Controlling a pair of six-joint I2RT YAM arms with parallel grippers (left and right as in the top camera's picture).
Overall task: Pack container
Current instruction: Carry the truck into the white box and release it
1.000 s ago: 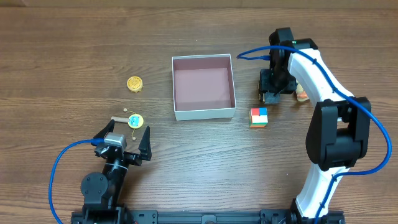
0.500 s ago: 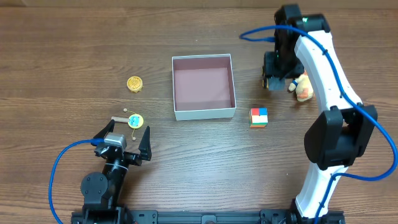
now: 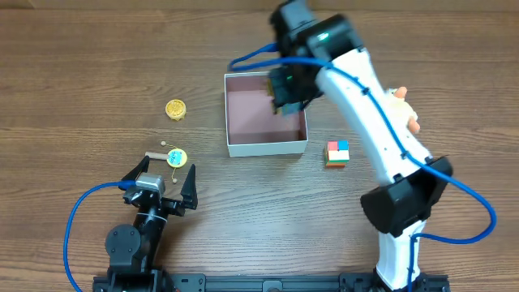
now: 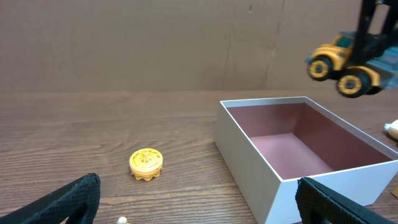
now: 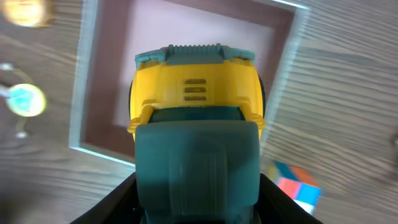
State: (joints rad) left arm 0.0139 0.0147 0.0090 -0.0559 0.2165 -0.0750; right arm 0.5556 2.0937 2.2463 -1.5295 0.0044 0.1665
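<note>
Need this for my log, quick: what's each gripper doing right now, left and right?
Left gripper: jaws open, holding nothing.
Right gripper: shut on the yellow toy truck, held above the container.

Soft, even light fills all 3 views, and shadows are faint. Overhead, the right arm (image 3: 357, 81) is smeared by motion near its upper end. In the right wrist view the table (image 5: 348, 93) and the container (image 5: 87, 74) streak with blur (the yellow toy truck (image 5: 194, 87) is sharp). In the left wrist view the left gripper's (image 4: 199, 183) fingers (image 4: 68, 199) are dark and out of focus.
</note>
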